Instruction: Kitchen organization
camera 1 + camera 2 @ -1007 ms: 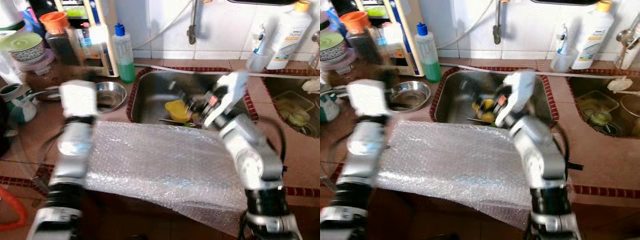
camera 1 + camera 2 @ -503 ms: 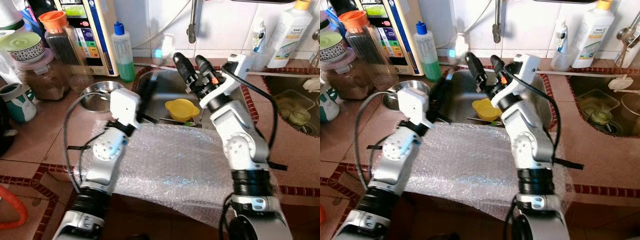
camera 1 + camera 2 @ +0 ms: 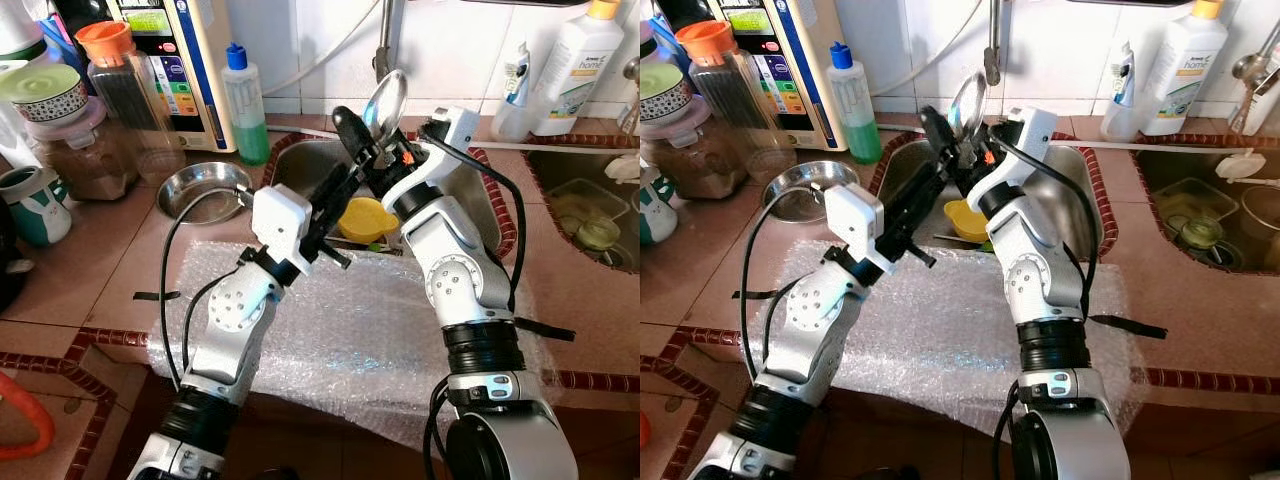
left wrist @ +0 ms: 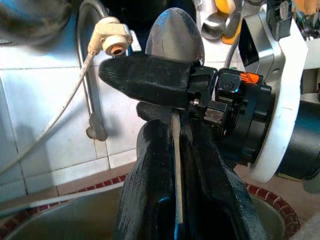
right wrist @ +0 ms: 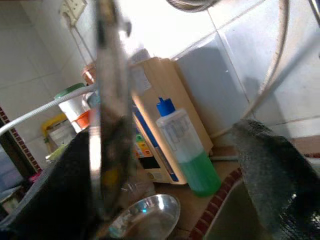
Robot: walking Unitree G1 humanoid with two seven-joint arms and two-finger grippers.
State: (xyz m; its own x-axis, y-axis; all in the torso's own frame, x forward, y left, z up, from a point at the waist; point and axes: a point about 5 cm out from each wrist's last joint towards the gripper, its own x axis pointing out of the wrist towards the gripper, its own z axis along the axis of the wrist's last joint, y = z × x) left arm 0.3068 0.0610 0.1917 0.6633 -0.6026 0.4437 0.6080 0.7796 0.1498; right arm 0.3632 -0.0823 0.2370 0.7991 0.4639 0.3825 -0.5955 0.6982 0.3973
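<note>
A metal spoon [image 3: 386, 101] is being held upright above the sink [image 3: 300, 165], its handle clamped by the left pincer [image 3: 335, 195], while the right pincer [image 3: 362, 140] is standing apart around it.

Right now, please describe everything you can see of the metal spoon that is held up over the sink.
The spoon looks like shiny steel, with an oval bowl and a thin, flat handle. It stands nearly upright above the sink, bowl on top, in front of the tiled wall. The left gripper has its black fingers closed on the handle, seen edge-on in the left wrist view. The right gripper is beside the neck, one finger against it, the other apart. The handle's lower end is hidden.
</note>
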